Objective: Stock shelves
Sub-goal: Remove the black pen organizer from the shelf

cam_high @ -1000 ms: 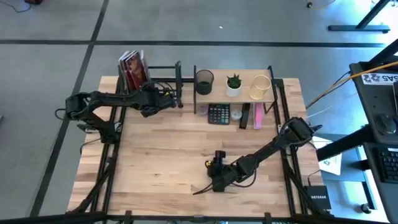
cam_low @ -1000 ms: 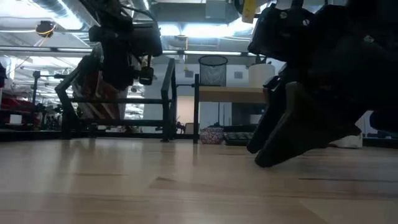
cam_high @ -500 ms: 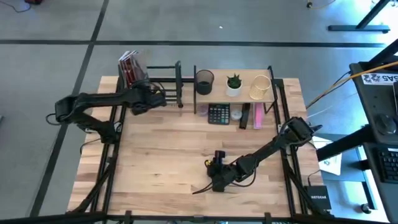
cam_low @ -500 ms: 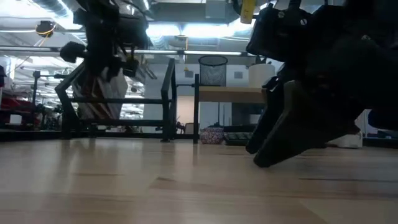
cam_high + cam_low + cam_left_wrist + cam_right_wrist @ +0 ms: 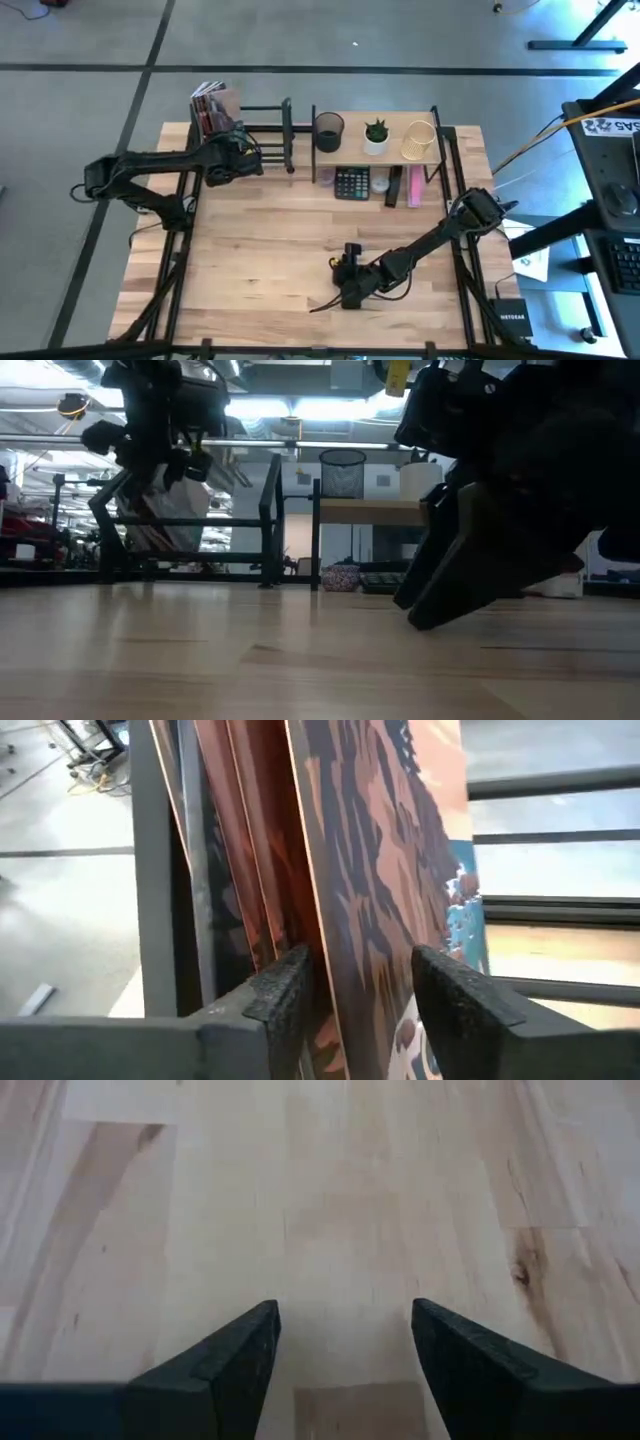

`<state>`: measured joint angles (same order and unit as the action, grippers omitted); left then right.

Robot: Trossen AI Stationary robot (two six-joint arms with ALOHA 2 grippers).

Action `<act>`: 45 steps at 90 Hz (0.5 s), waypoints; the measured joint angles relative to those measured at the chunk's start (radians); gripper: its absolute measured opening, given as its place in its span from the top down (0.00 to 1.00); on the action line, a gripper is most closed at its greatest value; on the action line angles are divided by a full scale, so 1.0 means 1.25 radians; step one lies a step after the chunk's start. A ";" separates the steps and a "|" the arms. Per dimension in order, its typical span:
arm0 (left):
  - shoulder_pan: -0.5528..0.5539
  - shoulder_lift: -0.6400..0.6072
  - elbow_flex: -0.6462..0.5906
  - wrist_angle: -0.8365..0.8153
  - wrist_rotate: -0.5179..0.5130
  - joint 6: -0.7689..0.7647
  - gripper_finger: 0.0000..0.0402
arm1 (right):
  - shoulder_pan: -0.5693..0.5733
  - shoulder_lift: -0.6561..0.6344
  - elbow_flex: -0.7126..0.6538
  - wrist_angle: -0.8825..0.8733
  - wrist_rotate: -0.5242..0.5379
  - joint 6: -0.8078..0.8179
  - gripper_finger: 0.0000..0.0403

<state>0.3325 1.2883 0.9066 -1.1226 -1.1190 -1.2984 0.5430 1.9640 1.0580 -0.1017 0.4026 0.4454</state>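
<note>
Your left gripper [image 5: 232, 157] sits at the black book rack [image 5: 262, 131], fingers [image 5: 285, 990] spread either side of a leaning book [image 5: 385, 870], not clamping it. The wooden shelf [image 5: 380, 150] stands beyond. Your right gripper [image 5: 345, 290] rests low on the table [image 5: 260, 240], open and empty.

High view: even, diffuse overhead light, the pale butcher-block wooden tabletop [image 5: 270, 250] evenly bright, with a cool blue cast at the right edge. Low view: strongly backlit by bright ceiling lights and windows, so the dark right arm's two-finger gripper [image 5: 440, 600] reads as a near-black, soft-edged silhouette close to the lens. Left wrist view: the reddish-brown illustrated book covers [image 5: 370, 870] are blurred at close range; right wrist view is bright and shadow-free.
</note>
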 joint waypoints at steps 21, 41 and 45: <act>-0.019 -0.086 0.003 -0.005 -0.015 0.075 0.61 | 0.000 0.000 0.000 0.000 0.001 0.001 0.46; -0.065 -0.173 0.043 -0.004 -0.039 0.149 0.61 | 0.001 -0.001 0.000 -0.001 0.031 -0.007 0.46; -0.082 -0.186 0.058 -0.004 -0.049 0.166 0.61 | 0.003 -0.001 0.000 -0.001 0.048 -0.013 0.46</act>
<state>0.2304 1.0558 0.9785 -1.1270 -1.1808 -1.0910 0.5472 1.9633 1.0580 -0.1028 0.4626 0.4289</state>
